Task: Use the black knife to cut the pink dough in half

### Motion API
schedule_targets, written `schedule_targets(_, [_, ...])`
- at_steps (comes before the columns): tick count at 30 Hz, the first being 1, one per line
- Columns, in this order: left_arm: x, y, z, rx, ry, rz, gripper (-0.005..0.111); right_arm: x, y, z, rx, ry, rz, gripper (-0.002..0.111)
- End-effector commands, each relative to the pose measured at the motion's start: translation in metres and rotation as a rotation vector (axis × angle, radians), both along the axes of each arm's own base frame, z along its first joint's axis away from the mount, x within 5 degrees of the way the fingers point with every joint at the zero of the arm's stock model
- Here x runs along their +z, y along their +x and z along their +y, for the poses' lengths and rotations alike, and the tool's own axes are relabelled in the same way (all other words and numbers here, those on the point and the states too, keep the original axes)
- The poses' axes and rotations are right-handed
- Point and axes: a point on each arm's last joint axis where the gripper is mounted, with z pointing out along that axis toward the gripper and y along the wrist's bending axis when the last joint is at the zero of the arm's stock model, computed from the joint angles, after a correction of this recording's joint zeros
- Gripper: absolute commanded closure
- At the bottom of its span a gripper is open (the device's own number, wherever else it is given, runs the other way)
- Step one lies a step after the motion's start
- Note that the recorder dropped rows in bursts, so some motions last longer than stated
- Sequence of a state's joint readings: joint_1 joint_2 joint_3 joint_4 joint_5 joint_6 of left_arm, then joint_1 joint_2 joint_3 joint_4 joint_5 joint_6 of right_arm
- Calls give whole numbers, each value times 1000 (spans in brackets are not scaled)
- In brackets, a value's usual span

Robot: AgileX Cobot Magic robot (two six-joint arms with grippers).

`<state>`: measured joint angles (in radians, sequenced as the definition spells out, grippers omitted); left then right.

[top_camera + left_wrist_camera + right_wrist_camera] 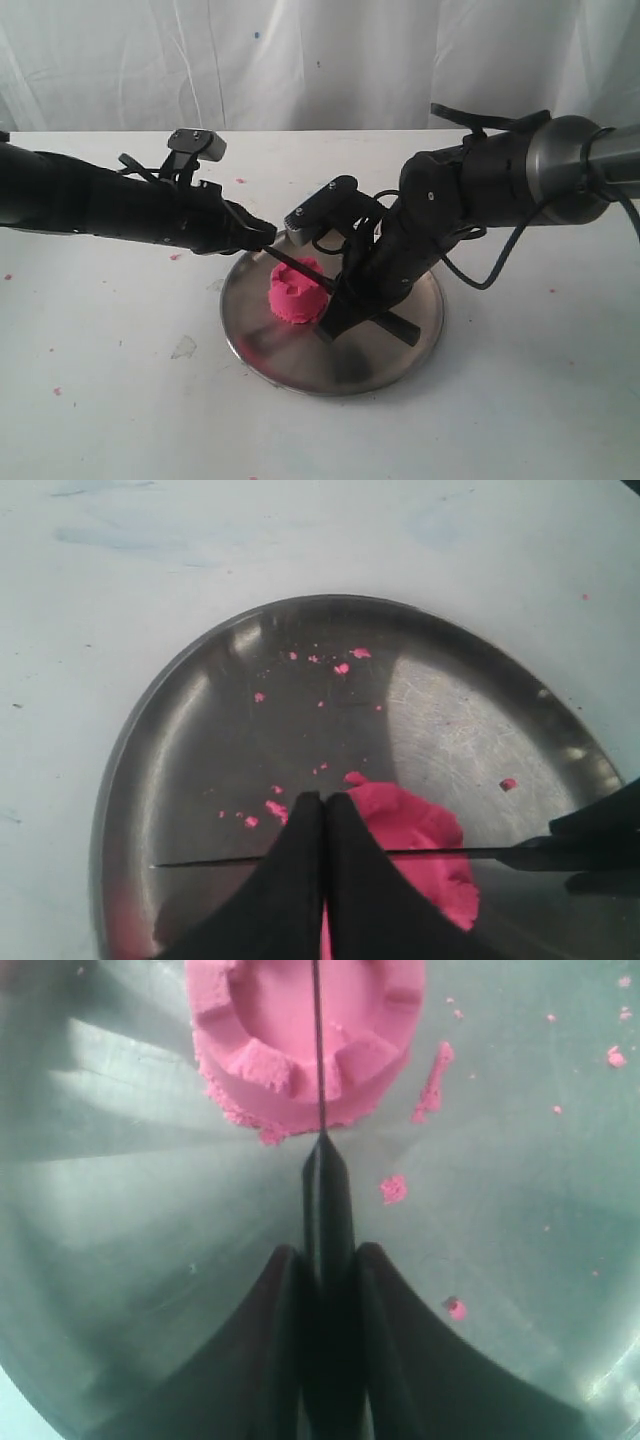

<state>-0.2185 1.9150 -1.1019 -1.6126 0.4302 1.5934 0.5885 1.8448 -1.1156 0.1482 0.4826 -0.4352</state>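
The pink dough (297, 295) (420, 830) (260, 1020), a notched moulded lump, stands on the round steel plate (300, 365) (200, 730) (150, 1210). My right gripper (340, 305) (325, 1250) is shut on the handle of the black knife (290, 262) (500, 855) (328, 1200). Its thin blade lies across the middle of the dough's top. How deep it sits I cannot tell. My left gripper (265, 235) (323, 798) is shut with nothing in it. It hovers just above the blade's far part, beside the dough.
Tiny pink crumbs (275, 810) (393, 1188) are scattered over the plate, with a few specks on the white table (100, 350). A white curtain (300, 60) hangs behind. Both arms crowd the plate's far half.
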Motion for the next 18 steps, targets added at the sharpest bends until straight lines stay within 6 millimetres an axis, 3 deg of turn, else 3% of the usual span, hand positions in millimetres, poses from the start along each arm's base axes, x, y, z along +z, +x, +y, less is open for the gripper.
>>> schedule_targets(1, [-2, 1, -1, 5, 10, -1, 107, 1, 1, 1, 10, -2, -12, 108])
schedule_targets(9, [-16, 4, -2, -3, 20, 3, 107, 1, 1, 1, 11, -5, -8, 108])
schedule_targets(18, [-18, 4, -4, -17, 54, -27, 107, 1, 1, 1, 11, -4, -9, 108])
